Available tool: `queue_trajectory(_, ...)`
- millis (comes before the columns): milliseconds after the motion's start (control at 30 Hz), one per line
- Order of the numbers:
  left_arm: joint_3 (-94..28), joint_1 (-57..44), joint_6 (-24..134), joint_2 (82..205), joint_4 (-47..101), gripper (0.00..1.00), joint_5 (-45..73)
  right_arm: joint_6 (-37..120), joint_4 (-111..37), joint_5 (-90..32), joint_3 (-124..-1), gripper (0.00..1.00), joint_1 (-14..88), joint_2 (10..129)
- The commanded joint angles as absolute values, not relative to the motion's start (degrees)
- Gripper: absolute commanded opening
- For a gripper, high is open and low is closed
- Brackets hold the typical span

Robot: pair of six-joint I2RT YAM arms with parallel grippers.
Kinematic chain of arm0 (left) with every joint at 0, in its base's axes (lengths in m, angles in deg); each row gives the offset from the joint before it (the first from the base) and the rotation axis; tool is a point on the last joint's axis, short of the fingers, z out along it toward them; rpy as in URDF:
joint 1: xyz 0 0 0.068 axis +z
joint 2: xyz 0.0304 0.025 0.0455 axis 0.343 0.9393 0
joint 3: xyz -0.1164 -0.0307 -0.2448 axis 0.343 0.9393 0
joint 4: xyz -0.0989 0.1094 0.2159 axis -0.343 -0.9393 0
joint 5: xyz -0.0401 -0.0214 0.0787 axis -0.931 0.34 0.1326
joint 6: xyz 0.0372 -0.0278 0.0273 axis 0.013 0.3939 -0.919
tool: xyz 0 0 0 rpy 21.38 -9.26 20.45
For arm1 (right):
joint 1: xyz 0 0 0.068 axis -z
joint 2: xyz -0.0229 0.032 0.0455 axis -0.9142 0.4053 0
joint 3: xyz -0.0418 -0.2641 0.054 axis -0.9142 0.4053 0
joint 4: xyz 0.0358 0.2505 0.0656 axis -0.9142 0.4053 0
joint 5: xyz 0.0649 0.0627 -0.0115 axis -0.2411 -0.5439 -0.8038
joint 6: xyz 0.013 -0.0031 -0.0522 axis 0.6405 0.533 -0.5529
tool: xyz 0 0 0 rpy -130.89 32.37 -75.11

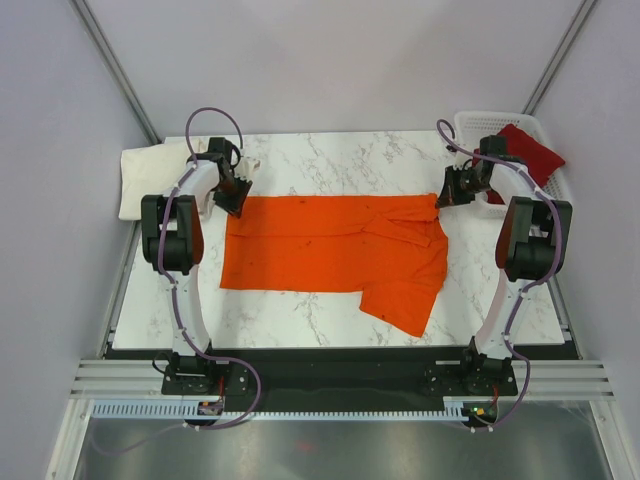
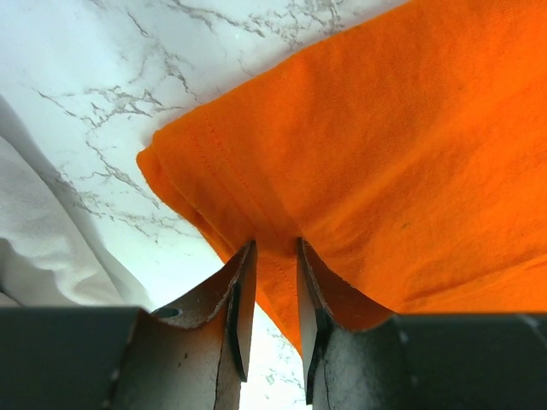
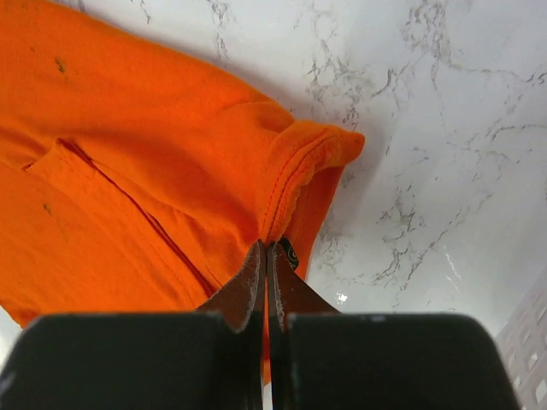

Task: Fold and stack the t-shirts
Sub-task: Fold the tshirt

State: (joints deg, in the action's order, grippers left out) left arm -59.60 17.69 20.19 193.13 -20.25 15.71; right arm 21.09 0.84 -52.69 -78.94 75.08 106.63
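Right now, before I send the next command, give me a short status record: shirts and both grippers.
orange t-shirt: spread on table, centre
left gripper: jaws apart astride its far left corner
right gripper: shut on its far right corner
cream-white t-shirt: far left table edge
dark red t-shirt: in basket, far right

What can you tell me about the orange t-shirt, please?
The orange t-shirt is bright, plain, soft-looking cloth with stitched hems. It lies flat on the marble table as a long folded band, its right end reaching nearer the arms. The right gripper is shut on its far-right corner. The left gripper sits at the doubled far-left corner, jaws slightly apart, grip unclear.
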Motion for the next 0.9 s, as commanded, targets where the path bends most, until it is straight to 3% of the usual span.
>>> queue_trajectory(0,-61.81,18.22,21.86,192.47,-18.87,0.32,15.40,20.04,0.59,-50.60,-78.65,0.01,75.49,103.16)
queue_trajectory(367,-62.42,18.22,22.74,191.94,-18.78,0.32,14.70,19.60,1.21,-44.89,-78.91,0.04,74.62,104.03)
queue_trajectory(433,-62.42,18.22,23.09,192.03,-18.78,0.31,13.82,19.43,1.29,-44.97,-79.00,0.09,74.61,105.09)
queue_trajectory(467,-62.68,18.22,23.26,192.03,-18.69,0.31,13.56,19.25,1.29,-44.80,-79.17,0.16,74.53,105.27)
queue_trajectory(500,-62.86,18.22,23.35,191.85,-18.61,0.30,13.21,19.16,1.03,-44.71,-79.26,0.29,74.53,105.18)
queue_trajectory(567,-63.56,18.13,23.96,191.24,-18.34,0.30,12.68,18.55,0.33,-44.89,-79.70,0.36,74.53,104.13)
queue_trajectory(667,-64.44,17.95,23.88,189.22,-18.43,0.33,12.24,18.20,-0.64,-45.50,-80.75,0.42,74.44,100.53)
queue_trajectory(867,-66.29,17.95,23.26,188.16,-18.52,0.34,12.24,16.26,-1.87,-47.60,-82.51,0.42,73.03,97.79)
